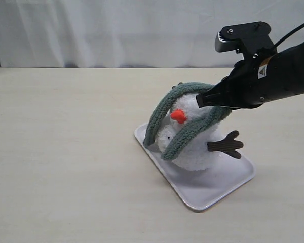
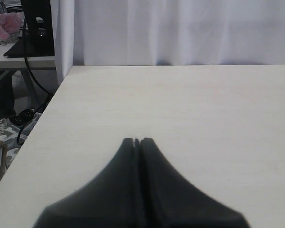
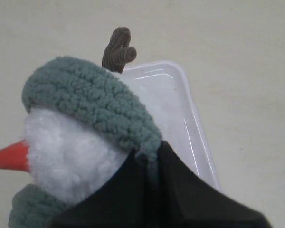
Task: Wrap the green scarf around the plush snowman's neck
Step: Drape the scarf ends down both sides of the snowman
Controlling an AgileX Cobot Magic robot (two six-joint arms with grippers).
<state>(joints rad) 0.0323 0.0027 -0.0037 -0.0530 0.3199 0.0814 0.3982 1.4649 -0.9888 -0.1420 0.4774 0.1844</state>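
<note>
mid-wrap: right fingers [image 1: 209,98] pinched shut on the green scarf [image 1: 162,109], looped over the head of the plush snowman [image 1: 192,152] on the white tray [image 1: 218,190], left fingers [image 2: 156,185] closed and empty; next probably needs the loop lowered to the neck and the ends crossed.

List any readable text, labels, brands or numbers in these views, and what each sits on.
No legible text in any view.
Small sticker on the right arm: too small to read.
No print visible on the plush snowman, green scarf, tray or table.
</note>
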